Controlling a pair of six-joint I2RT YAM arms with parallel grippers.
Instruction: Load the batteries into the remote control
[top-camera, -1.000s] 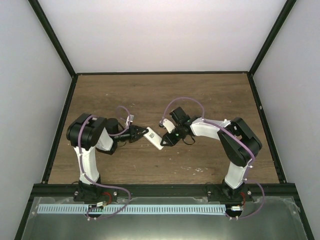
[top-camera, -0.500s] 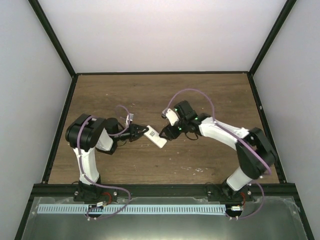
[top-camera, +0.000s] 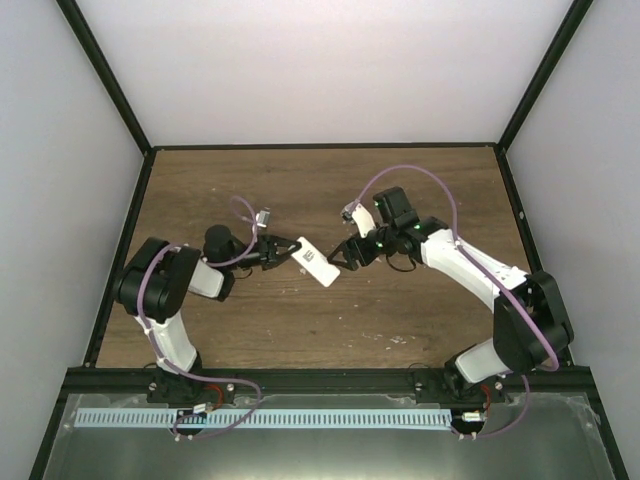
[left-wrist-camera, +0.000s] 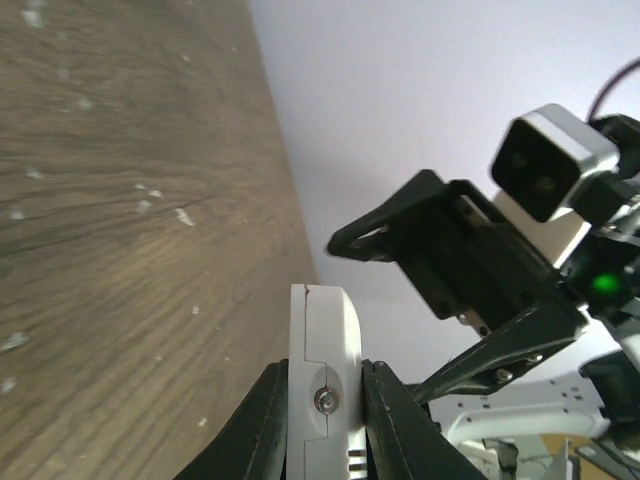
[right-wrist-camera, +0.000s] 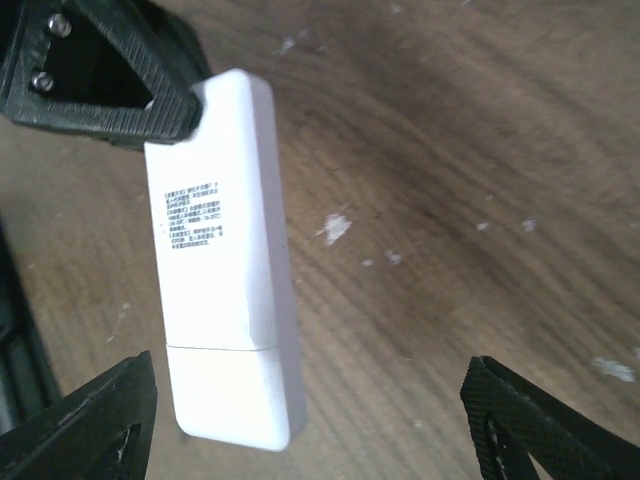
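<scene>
At the centre of the top view, the small white rectangular plastic remote control (top-camera: 317, 263) is clamped at its upper-left end by the left gripper (top-camera: 293, 250), above the brown wooden table (top-camera: 400, 190). The right gripper (top-camera: 338, 258), jaws spread apart, sits by its lower-right end.

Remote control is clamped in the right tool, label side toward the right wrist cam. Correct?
No. The left tool is clamped on the remote control, as the left wrist view shows; the right tool is open, off it. Rest holds.
</scene>
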